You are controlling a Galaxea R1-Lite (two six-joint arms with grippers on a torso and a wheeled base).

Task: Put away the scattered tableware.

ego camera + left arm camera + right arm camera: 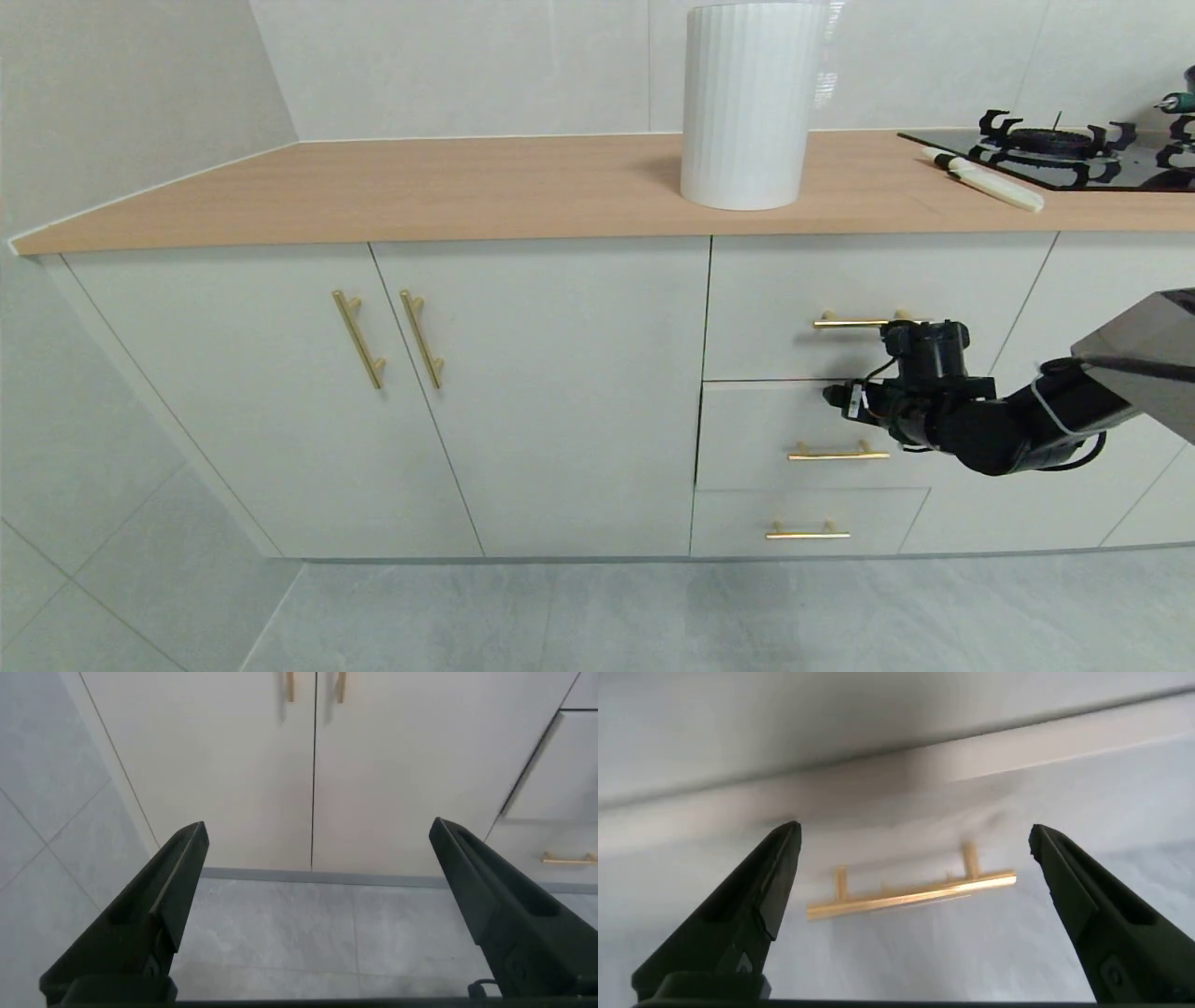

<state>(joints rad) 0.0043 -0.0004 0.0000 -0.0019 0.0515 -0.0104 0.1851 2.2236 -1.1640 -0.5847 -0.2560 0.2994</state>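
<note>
Three drawers, wooden countertop, white canister, tiled floor

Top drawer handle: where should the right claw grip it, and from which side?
Mid-bar of the handle, between its two posts, straight in from the front. The bar is horizontal and stands off the drawer, so clamping it top and bottom probably holds best.

Bright, even light, soft shadow left of the white canister, drawer handle blurred.
</note>
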